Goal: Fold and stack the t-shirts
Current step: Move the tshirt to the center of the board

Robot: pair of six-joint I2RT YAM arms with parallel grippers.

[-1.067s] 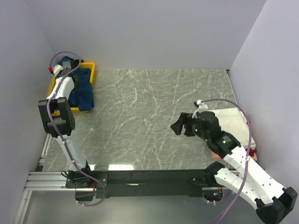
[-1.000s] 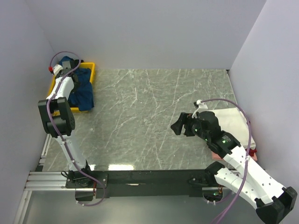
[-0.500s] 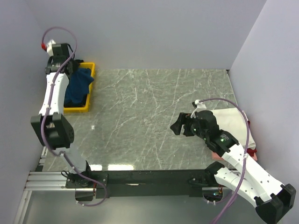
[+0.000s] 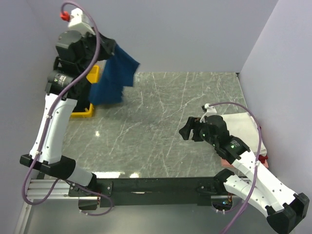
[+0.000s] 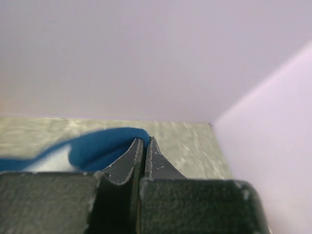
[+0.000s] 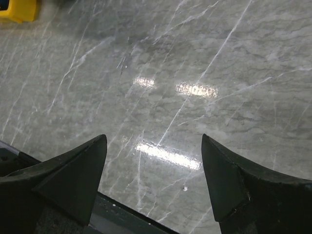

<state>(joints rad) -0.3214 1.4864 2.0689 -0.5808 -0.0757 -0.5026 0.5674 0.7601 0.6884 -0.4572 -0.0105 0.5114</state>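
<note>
Left hand (image 4: 106, 48) is high in the air right above the yellow plastic bin (image 4: 81, 113), jaws pinched fully together on an edge of the dark blue cotton t-shirt (image 4: 113, 80). The wrist view shows blue cloth squeezed between the two black fingertips (image 5: 136, 152). The shirt hangs free as a loose, crumpled drape on the bin's tabletop side, with nothing supporting its lower edge. A pale patch on it shows in the wrist view, too blurred to read. What else is in the bin I can't tell, since arm and cloth cover most of it. Well away from the bin, across the grey marbled tabletop (image 4: 156, 112), the right hand (image 4: 186, 131) hovers low with its jaws spread wide and nothing between them, only bare stone beneath. Farther again from the bin lies a folded white t-shirt (image 4: 240, 123), partly under that arm. This reads as the fetch step: one shirt is out of the bin and not yet laid down. The next move, I'd judge, calls for carrying it off the bin to the open middle of the tabletop and spreading it flat. The waiting right hand looks placed to take a second corner, because a single pinch will let the cloth bunch.
</note>
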